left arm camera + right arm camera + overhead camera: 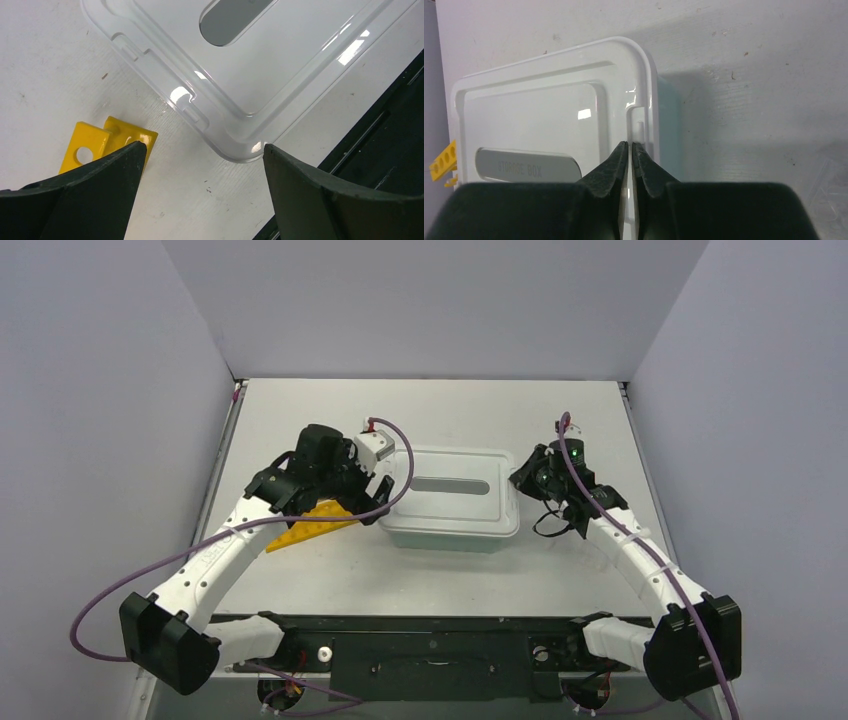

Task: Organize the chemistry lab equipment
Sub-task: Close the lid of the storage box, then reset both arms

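The yellow holed rack [308, 526] lies on the table left of the tub, partly under my left arm; one end of it shows in the left wrist view [89, 144] and in the right wrist view [443, 162]. My left gripper [372, 500] [205, 147] hangs open over bare table between the rack and the lid's corner, holding nothing. My right gripper [526, 478] [630, 144] is shut, its tips over the right rim of the white lid [534, 120]. A clear plastic item also lies on the table right of the tub.
The white lid [450, 465] [280, 60] sits on the teal tub [450, 537] [669, 130] mid-table. Grey walls enclose the table on three sides. The black base rail [430, 640] runs along the near edge.
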